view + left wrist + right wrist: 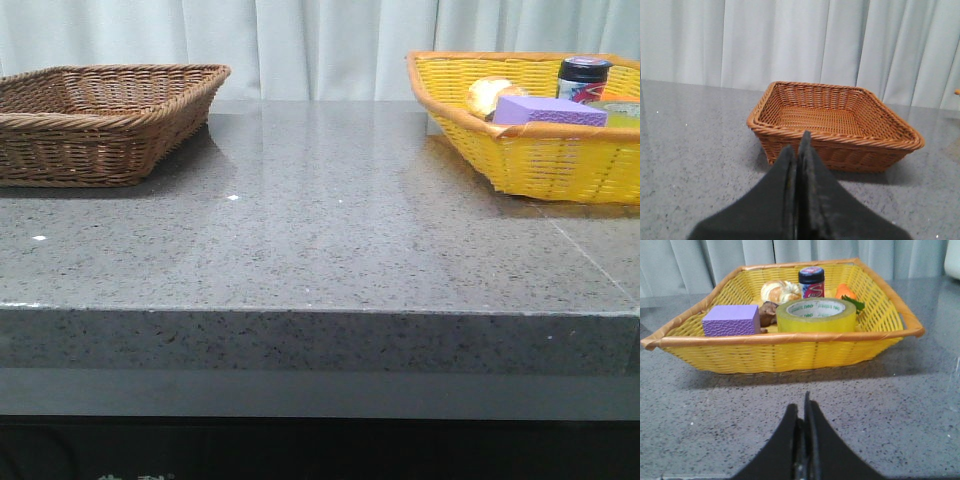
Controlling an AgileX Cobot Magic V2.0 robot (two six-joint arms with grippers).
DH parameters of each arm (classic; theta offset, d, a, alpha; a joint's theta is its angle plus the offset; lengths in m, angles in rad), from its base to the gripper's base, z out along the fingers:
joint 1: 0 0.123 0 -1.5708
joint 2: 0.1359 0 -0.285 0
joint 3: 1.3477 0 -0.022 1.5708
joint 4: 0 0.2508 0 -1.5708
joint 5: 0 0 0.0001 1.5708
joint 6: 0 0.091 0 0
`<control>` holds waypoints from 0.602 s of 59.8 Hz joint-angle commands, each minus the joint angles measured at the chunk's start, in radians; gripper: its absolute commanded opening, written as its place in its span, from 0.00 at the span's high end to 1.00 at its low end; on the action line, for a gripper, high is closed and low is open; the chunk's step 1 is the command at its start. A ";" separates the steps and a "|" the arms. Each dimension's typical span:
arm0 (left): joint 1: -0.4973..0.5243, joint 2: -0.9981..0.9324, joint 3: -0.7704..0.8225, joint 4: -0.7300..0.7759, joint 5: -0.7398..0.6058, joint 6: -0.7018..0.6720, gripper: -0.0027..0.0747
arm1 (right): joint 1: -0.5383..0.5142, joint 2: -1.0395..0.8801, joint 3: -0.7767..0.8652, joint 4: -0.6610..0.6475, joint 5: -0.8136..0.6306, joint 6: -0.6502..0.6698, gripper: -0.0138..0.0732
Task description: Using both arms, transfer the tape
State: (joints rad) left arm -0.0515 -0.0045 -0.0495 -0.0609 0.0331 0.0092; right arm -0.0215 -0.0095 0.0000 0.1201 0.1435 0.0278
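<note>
The tape (816, 315), a wide yellow roll with a white core and green lettering, lies flat in the yellow basket (785, 355), near its front wall. In the front view only a yellow sliver of it (620, 108) shows at the right edge, inside that basket (540, 160). My right gripper (802, 405) is shut and empty, over the bare table a little short of the yellow basket. My left gripper (799, 142) is shut and empty, just in front of the brown wicker basket (835, 120). Neither gripper shows in the front view.
The brown basket (100, 120) stands empty at the back left. The yellow basket also holds a purple sponge block (731, 320), a dark-lidded jar (811, 281), a bread-like item (780, 290), a small brown thing and an orange thing (845, 291). Grey stone tabletop (330, 230); curtain behind.
</note>
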 commanded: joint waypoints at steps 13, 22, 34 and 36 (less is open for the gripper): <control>0.002 0.081 -0.382 -0.007 0.185 -0.009 0.99 | -0.006 -0.002 -0.295 0.011 0.067 -0.002 0.92; 0.002 0.206 -0.594 -0.030 0.341 -0.009 0.99 | -0.006 0.085 -0.468 0.006 0.153 -0.003 0.92; 0.002 0.391 -0.801 -0.043 0.529 -0.001 0.99 | -0.006 0.257 -0.675 0.006 0.264 -0.003 0.92; 0.002 0.416 -0.817 -0.043 0.547 -0.001 0.99 | -0.006 0.286 -0.703 0.006 0.290 -0.003 0.92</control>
State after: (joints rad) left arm -0.0515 0.3331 -0.7956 -0.0903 0.5819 0.0092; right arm -0.0215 0.1977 -0.6153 0.1278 0.4448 0.0278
